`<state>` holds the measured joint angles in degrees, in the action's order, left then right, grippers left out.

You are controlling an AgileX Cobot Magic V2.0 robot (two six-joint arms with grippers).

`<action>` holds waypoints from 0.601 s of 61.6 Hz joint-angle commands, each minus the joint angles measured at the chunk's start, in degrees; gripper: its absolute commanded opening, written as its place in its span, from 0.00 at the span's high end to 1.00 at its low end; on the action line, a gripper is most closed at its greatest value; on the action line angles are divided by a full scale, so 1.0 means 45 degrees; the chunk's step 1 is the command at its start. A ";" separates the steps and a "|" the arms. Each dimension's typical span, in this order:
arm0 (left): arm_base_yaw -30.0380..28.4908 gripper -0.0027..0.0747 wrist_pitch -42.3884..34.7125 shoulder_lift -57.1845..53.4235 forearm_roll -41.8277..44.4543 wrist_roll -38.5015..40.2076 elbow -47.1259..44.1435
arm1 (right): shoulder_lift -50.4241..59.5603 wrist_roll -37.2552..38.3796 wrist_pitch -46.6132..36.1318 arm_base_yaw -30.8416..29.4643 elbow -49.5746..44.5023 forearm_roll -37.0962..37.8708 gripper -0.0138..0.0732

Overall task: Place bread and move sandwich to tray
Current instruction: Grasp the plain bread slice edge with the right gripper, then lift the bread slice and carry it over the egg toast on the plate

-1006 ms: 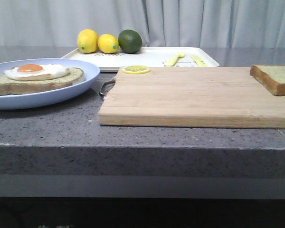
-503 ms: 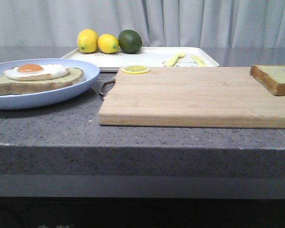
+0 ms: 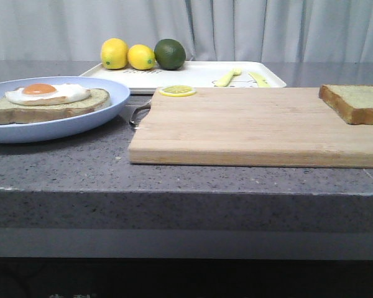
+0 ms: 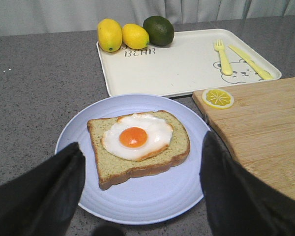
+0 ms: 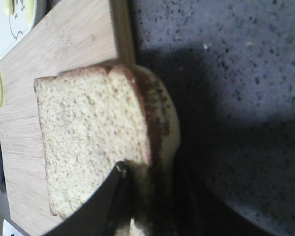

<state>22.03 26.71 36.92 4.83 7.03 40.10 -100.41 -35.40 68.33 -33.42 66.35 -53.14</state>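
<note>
Right claw (image 5: 137, 201) pinching bread (image 5: 93, 142) edge; left claw (image 4: 140, 196) spread over sandwich (image 4: 137, 145).

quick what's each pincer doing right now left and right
Left pincer: open, empty, fingers either side of the sandwich on the blue plate.
Right pincer: at the bread's edge; grip cannot be told.

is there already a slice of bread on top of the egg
No, in the left wrist view the egg lies uncovered on its slice on the blue plate, and the other bread sits on the cutting board.
</note>
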 commanded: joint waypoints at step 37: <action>0.0101 0.33 -0.0909 0.0109 0.0039 -0.0011 0.0403 | 0.4080 0.0347 0.1881 0.0727 0.0270 -0.4611 0.80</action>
<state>22.03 26.71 36.92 4.83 7.03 40.10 -85.49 -34.04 68.33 -31.96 66.35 -64.74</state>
